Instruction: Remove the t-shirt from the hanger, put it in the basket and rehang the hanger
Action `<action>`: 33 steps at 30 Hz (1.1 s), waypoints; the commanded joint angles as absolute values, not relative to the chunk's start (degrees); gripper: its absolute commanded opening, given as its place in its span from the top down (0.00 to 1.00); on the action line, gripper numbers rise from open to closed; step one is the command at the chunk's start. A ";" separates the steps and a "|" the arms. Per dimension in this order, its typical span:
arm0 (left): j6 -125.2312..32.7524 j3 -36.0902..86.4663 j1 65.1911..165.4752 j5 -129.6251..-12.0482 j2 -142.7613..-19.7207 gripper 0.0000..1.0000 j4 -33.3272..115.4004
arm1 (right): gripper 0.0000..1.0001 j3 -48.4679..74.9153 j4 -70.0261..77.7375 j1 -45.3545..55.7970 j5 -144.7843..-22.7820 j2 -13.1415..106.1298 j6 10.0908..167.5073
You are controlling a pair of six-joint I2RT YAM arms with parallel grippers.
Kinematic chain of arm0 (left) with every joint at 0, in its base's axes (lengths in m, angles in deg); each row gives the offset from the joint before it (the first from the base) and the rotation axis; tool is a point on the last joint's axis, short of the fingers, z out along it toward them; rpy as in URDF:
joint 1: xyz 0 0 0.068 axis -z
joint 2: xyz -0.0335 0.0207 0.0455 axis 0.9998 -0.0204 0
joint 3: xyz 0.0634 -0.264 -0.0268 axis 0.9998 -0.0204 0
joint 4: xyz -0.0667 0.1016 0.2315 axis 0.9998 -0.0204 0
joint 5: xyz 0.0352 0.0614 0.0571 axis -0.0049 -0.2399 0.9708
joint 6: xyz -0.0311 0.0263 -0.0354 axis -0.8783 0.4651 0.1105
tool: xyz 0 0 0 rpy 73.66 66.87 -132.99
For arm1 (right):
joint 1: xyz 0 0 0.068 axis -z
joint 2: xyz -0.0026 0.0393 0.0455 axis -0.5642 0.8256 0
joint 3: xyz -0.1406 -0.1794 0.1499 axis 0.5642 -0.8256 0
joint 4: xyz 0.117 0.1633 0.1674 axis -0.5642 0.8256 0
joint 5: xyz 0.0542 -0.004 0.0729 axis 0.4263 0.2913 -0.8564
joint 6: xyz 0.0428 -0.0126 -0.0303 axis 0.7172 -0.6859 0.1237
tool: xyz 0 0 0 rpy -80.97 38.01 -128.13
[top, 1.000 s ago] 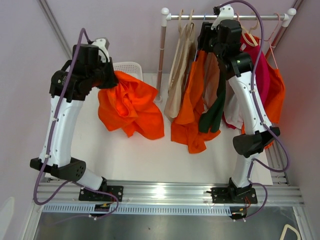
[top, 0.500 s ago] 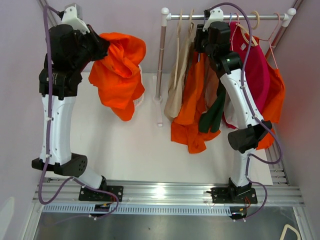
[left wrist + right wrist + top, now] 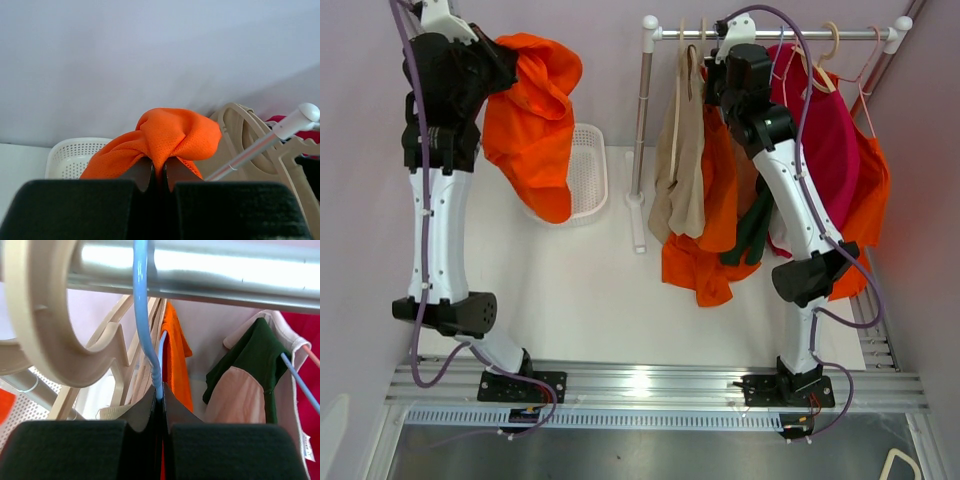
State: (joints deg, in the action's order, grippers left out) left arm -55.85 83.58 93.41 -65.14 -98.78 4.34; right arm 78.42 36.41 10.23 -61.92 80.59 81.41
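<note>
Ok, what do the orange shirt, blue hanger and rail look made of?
Orange shirt: matte sports mesh, likely synthetic; fine pinholes show. Blue hanger: thin, smooth, glossy; probably plastic or coated wire. Rail: silvery metal tube, with bright streaked highlights.

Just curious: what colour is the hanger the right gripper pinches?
The thin wire hanger is light blue, clearest in right wrist view.

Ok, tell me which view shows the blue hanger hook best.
Right wrist: the blue hanger hook loops over the rail, its neck pinched in the shut right gripper. The top view hides it behind the right arm; the left wrist view doesn't show it.
</note>
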 commanded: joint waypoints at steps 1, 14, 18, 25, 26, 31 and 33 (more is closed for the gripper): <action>-57.25 85.64 92.18 -68.46 -102.15 0.99 10.63 | 1.00 81.99 33.14 9.74 -59.27 77.83 78.82; -59.18 91.35 91.56 -74.61 -115.95 0.99 16.00 | 1.00 83.58 32.62 9.91 -58.04 74.05 77.15; -59.79 93.90 91.47 -76.46 -116.67 0.99 16.87 | 1.00 83.40 32.88 10.09 -57.95 72.99 76.80; -60.94 93.91 91.47 -75.94 -114.03 0.99 17.58 | 1.00 81.38 32.71 10.62 -58.65 70.80 77.76; -60.94 91.65 91.47 -75.24 -113.85 0.99 17.49 | 1.00 81.03 32.53 10.70 -58.91 70.36 77.94; -62.08 80.93 91.38 -68.47 -113.77 0.99 16.52 | 1.00 81.03 33.58 10.88 -60.32 67.99 79.52; -62.26 76.62 91.38 -66.28 -114.20 0.99 17.57 | 1.00 80.85 34.37 10.79 -60.50 67.28 79.70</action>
State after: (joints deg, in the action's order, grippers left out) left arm -60.61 81.92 92.10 -70.94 -114.21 16.19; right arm 79.89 37.65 10.60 -59.65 71.85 79.09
